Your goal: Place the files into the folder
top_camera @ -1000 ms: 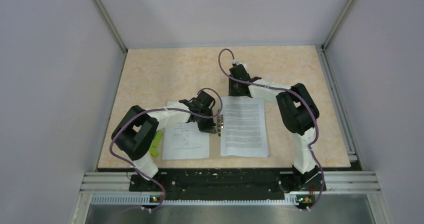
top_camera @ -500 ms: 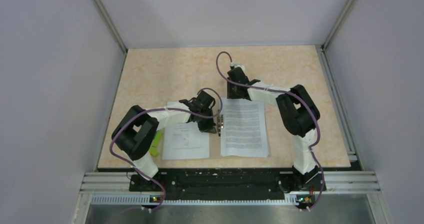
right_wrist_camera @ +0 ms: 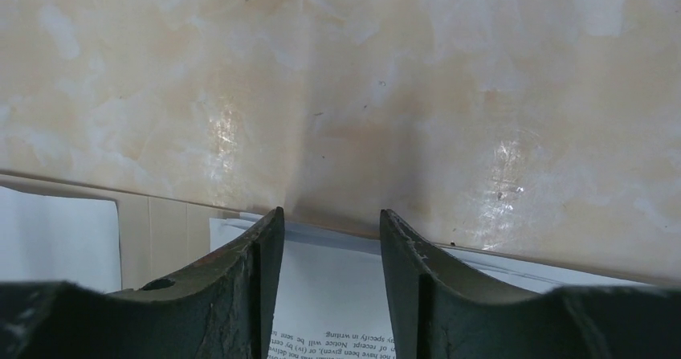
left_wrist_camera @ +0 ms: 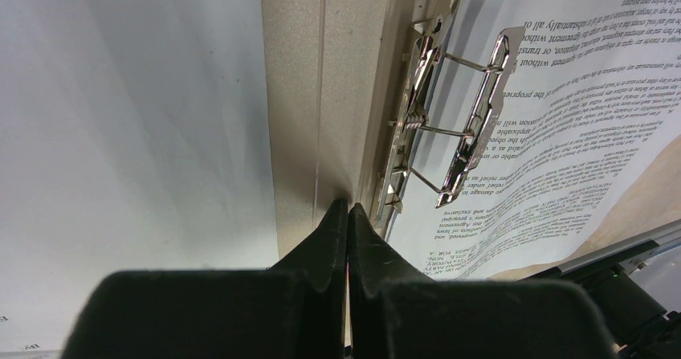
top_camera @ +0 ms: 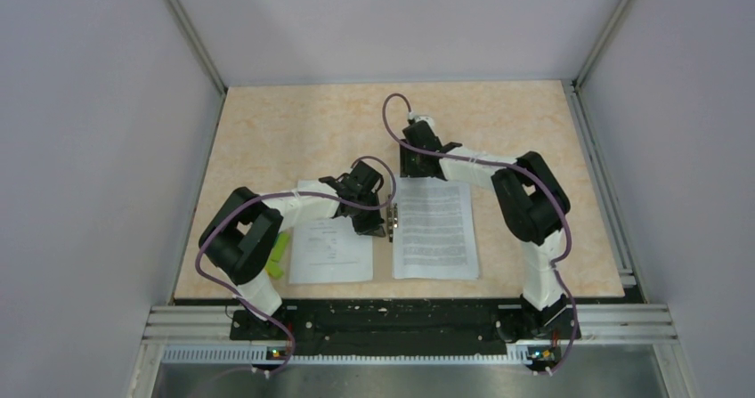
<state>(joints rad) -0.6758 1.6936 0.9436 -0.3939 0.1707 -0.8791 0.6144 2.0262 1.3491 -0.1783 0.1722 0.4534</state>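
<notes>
White printed paper sheets sit in tan cardboard folder; left hand closed, empty; right hand parted, empty; clamping probably next.

Folder open flat on table, near middle. Left sheet on left leaf, right sheet on right leaf. Clip at spine, between sheets. Left gripper on spine, just left of clip. Right gripper at far edge of right sheet. Small block left of left sheet, possibly touching it.
</notes>
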